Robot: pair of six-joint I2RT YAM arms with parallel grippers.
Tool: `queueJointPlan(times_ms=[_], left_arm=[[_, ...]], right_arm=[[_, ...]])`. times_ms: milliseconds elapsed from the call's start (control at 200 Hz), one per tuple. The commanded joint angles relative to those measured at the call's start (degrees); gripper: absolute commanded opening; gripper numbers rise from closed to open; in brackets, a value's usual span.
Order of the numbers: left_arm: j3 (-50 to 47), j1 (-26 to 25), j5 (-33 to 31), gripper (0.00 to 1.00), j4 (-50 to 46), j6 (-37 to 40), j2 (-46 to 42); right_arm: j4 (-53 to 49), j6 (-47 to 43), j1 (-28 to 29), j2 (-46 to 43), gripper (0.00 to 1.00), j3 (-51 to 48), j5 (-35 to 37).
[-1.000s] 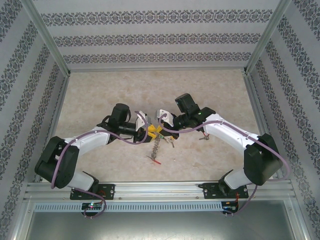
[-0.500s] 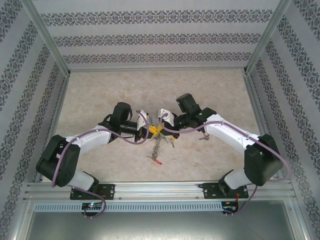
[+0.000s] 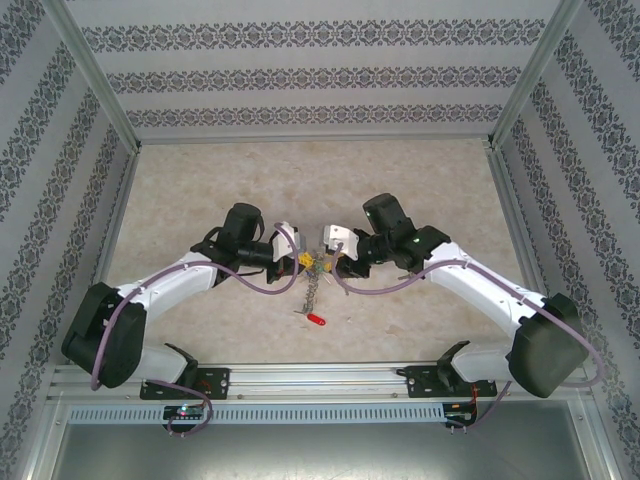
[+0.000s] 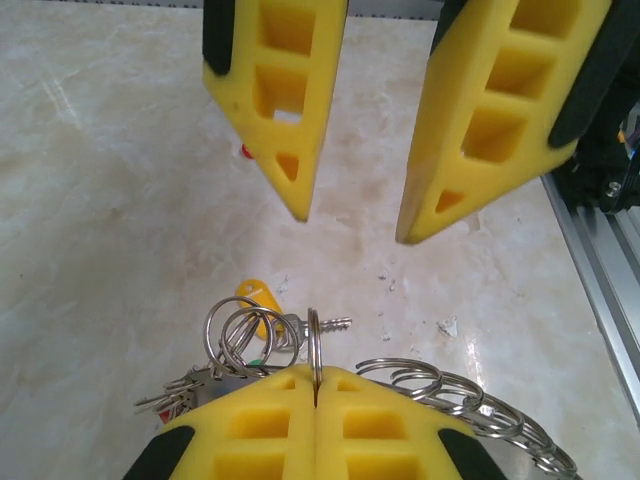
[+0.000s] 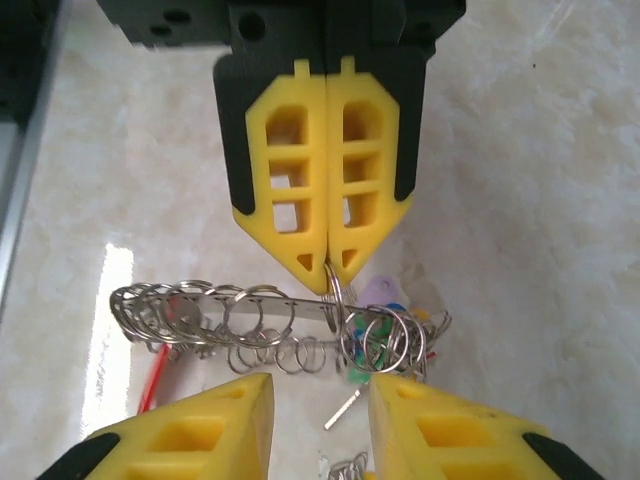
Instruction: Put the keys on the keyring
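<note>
The keyring (image 5: 262, 302) is a grey metal band strung with several small split rings and coloured tags (image 5: 383, 297). It hangs between the two grippers (image 3: 315, 268), its lower end and a red tag (image 3: 317, 321) on the table. My left gripper (image 4: 315, 375) is shut on one upright ring (image 4: 315, 340) of it, and its shut fingertips (image 5: 330, 268) face the right wrist camera. My right gripper (image 5: 320, 395) stands open just short of the rings, nothing between its fingers (image 4: 290, 130). A silver key with a yellow tag (image 4: 254, 298) hangs in the ring cluster.
The marble-patterned tabletop (image 3: 200, 190) stretches behind and beside both arms. An aluminium rail (image 3: 320, 378) runs along the near edge, and patterned walls (image 3: 60, 150) close in left, right and back. Loose split rings (image 4: 470, 405) trail to the right of my left fingers.
My left gripper has shut on a ring of the keyring. My right gripper has opened and let go, and its arm has swung outward to the right. The keyring stays hanging between them.
</note>
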Motion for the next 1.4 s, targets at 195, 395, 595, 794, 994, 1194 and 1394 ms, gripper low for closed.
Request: queueJointPlan(times_ms=[195, 395, 595, 794, 994, 1194, 1394], left_arm=[[3.86, -1.52, -1.77, 0.00, -6.60, 4.32, -2.22], [4.17, -1.50, -1.78, 0.00, -6.47, 4.15, -2.69], [3.33, -1.61, -1.78, 0.00, -5.16, 3.53, -3.35], [3.13, -1.56, -1.51, 0.00, -4.92, 3.17, -3.62], [3.00, -1.59, -1.48, 0.00, -5.11, 3.17, -3.95], [2.84, -1.56, -1.54, 0.00, -4.40, 2.92, -4.21], [1.84, -1.44, -1.91, 0.00, -2.99, 2.25, -4.58]], right_arm=[[1.26, -2.97, 2.86, 2.42, 0.31, 2.08, 2.35], [4.36, -2.01, 3.31, 3.88, 0.25, 1.80, 0.62], [8.50, 0.01, 3.12, 3.79, 0.22, 0.01, -1.62], [8.22, -0.17, 2.81, 4.35, 0.20, -0.71, -1.89], [7.69, -0.52, 2.62, 5.08, 0.18, -0.48, -1.14], [8.72, 0.16, 2.43, 5.14, 0.04, -0.46, -2.15], [10.43, 2.04, 1.02, 5.29, 0.00, -1.34, -5.50]])
